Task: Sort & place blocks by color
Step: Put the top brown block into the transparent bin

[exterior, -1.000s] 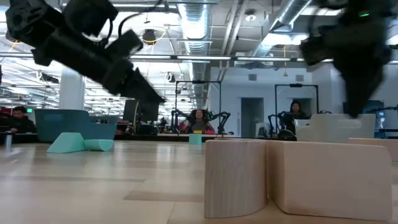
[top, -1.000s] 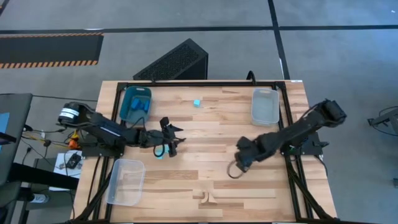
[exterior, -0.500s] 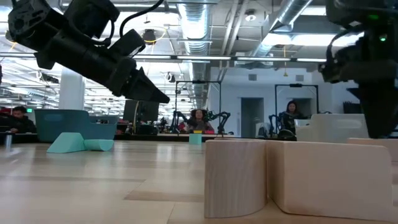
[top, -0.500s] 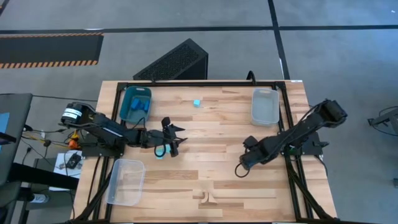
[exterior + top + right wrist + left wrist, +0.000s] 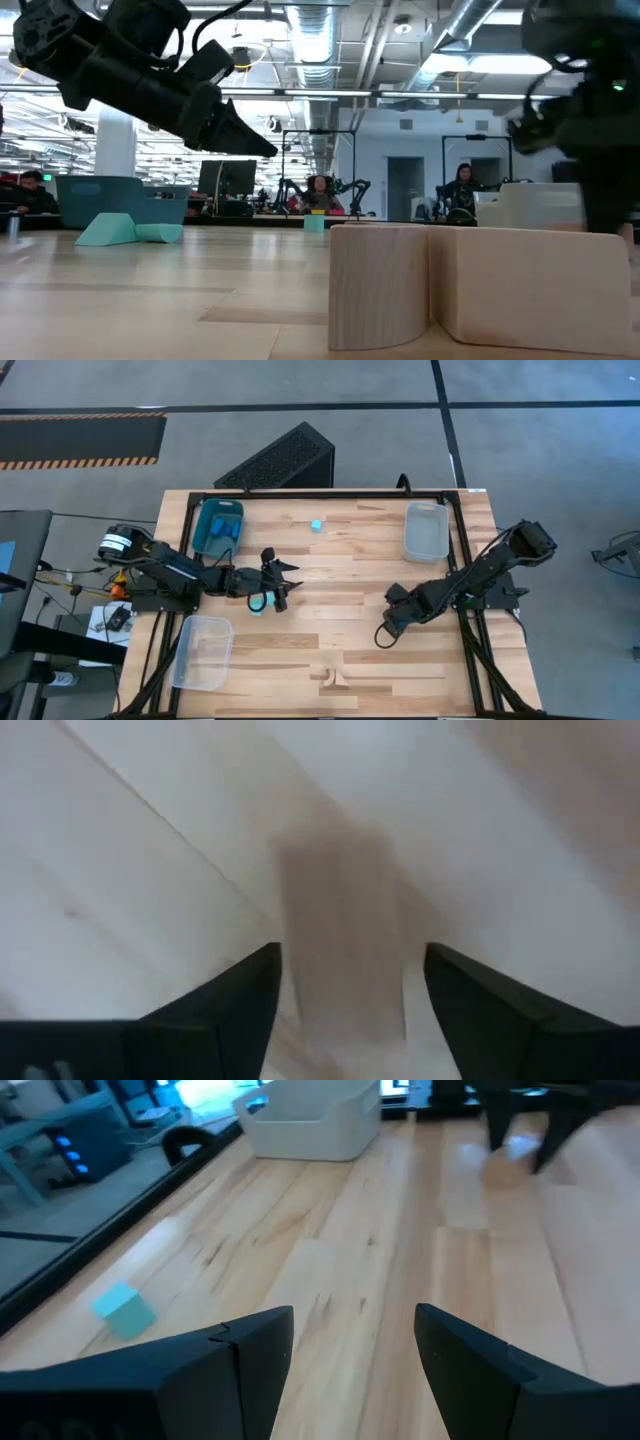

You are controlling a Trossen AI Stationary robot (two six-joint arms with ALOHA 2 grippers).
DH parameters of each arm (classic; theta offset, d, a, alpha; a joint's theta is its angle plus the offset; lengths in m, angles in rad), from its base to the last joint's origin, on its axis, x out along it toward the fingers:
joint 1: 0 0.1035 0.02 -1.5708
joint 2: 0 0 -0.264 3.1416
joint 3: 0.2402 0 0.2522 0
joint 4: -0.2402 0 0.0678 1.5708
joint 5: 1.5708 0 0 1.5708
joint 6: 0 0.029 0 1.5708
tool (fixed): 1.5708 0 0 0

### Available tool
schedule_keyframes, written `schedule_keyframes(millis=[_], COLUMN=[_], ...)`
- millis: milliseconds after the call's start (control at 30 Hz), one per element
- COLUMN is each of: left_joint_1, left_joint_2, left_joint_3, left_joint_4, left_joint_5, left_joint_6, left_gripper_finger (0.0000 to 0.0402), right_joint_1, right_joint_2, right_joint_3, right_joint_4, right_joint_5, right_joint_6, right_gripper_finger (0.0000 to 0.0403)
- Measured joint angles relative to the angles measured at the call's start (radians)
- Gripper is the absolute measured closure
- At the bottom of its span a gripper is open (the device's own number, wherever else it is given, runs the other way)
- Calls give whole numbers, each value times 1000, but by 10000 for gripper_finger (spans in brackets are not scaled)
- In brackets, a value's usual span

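My left gripper [image 5: 278, 586] hovers open left of the table's middle, fingers [image 5: 250, 1350] pointing toward the right edge. Turquoise pieces [image 5: 256, 608] rest on the table beside it; the low view shows a wedge [image 5: 108, 231] and a cylinder [image 5: 160, 233]. A turquoise cube [image 5: 316, 525] sits on the wood toward the far edge and also shows in the left wrist view [image 5: 125, 1311]. My right gripper [image 5: 385, 628] points down, open, right of the middle. Its fingers [image 5: 220, 1010] stand either side of a pale wood block [image 5: 342, 950] that lies flat on the table.
A blue tray [image 5: 204, 520] holding blocks sits at the far left. One clear tray [image 5: 427, 532] is at the far right and another [image 5: 203, 652] at the near left. Two pale wood blocks [image 5: 330, 678] stand by the near edge, looming in the low view [image 5: 480, 290]. People sit in the room behind.
My right gripper has shifted a little toward the table's right edge and come down toward the wood. My left gripper has lifted its fingertips slightly. No block has moved.
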Motion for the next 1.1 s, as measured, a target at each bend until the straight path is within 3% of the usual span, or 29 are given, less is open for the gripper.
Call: schedule_keyframes(millis=[167, 333, 500, 700, 800, 933, 1100], left_joint_1=[10, 10, 10, 6, 5, -2, -61], left_joint_2=[7, 7, 7, 7, 7, 7, -34], left_joint_3=[0, 0, 0, 0, 0, 0, 0], left_joint_4=[44, 87, 100, 100, 100, 103, 97], left_joint_5=[82, 97, 137, 142, 189, 269, 248], left_joint_6=[19, 47, 43, 35, 33, 39, 108], left_gripper_finger=[200, 200, 200, 200, 200, 200, 198], right_joint_1=[-42, -69, -68, -75, -80, -93, -101], right_joint_2=[0, 0, 0, 0, 0, 0, 0], right_joint_3=[3, 3, 29, 144, 191, 195, 195], right_joint_4=[99, 189, 214, 300, 492, 806, 1005], right_joint_5=[71, 132, 187, 376, 432, 419, 400], right_joint_6=[-172, -294, -371, -578, -740, -942, -1103], right_gripper_finger=[215, 290, 290, 287, 281, 279, 278])
